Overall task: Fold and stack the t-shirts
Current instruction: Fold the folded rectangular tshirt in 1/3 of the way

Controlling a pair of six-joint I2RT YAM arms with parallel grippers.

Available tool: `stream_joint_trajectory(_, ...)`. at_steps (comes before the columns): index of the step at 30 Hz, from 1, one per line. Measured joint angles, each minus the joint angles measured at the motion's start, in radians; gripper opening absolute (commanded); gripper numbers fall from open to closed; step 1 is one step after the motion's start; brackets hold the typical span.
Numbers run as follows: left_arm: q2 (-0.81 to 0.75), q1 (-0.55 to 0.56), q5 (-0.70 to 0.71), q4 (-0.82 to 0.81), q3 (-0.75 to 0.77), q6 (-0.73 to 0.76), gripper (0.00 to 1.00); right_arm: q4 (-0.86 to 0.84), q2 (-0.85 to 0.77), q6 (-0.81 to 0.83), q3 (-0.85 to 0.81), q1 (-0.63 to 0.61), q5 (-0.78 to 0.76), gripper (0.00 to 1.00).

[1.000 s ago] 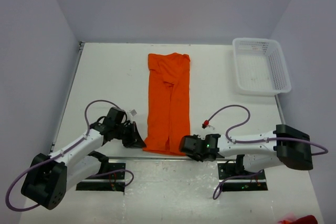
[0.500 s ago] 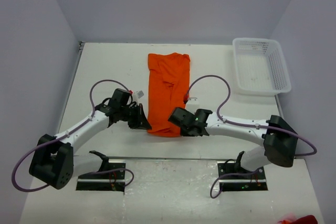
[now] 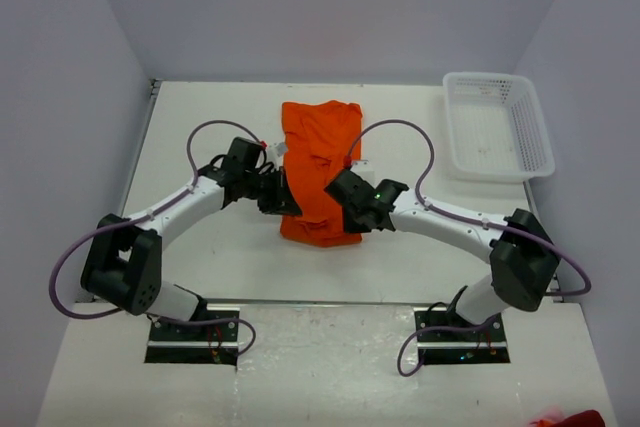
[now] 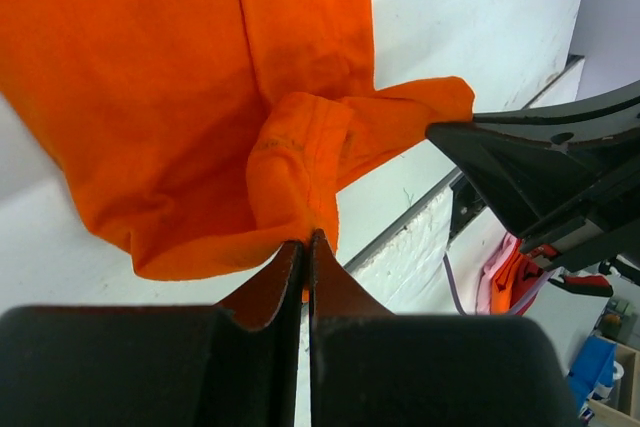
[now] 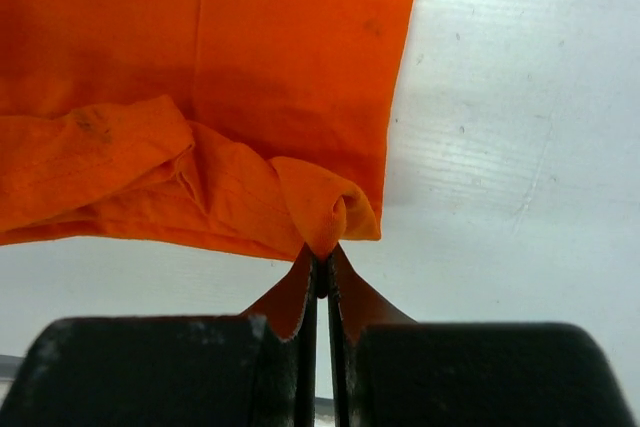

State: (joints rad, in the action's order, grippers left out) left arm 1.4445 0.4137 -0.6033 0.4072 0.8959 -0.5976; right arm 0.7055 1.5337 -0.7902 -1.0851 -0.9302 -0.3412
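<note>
a: start on the left. what is the left gripper doing?
b: it's clenched on the t-shirt. in its wrist view the jaws are pressed together with a bunched corner of orange cloth pinched between them.
a: where on the cloth?
b: the left edge, at a corner of the part that is doubled back. the cloth fans out from the pinch in soft wrinkles.
a: and where does the t-shirt lie?
b: in the middle of the table, as a narrow strip running from the back edge towards the arms. the far end lies flat. the near part is turned back over the rest, so the near edge is a rounded fold.
a: the right gripper?
b: the same, mirrored. it grips the right corner of the turned-back part, jaws squeezed tight on a small peak of cloth, with bare table just to its right in its own view.
a: how do the two stand to each other?
b: level, on opposite sides of the strip, with the orange between them. the left wrist view shows the right gripper across the cloth.
a: anything further right?
b: a white basket at the back right corner, well apart from the t-shirt.
</note>
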Motion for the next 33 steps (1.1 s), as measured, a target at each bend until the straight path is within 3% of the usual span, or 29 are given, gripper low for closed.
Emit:
stream_joint_trajectory(12,0.135,-0.005,-0.004,-0.012,0.092,0.015,0.00,-0.041,0.071,0.135,-0.049,0.113,0.076,0.00)
stream_joint_trajectory(23,0.180,-0.108,-0.023,-0.031,0.111,0.017,0.00,-0.057,0.110,0.206,-0.085,0.180,0.110,0.00)
stream_joint_trajectory(33,0.283,-0.121,-0.037,-0.045,0.192,0.019,0.00,-0.087,0.195,0.249,-0.135,0.228,0.153,0.00)
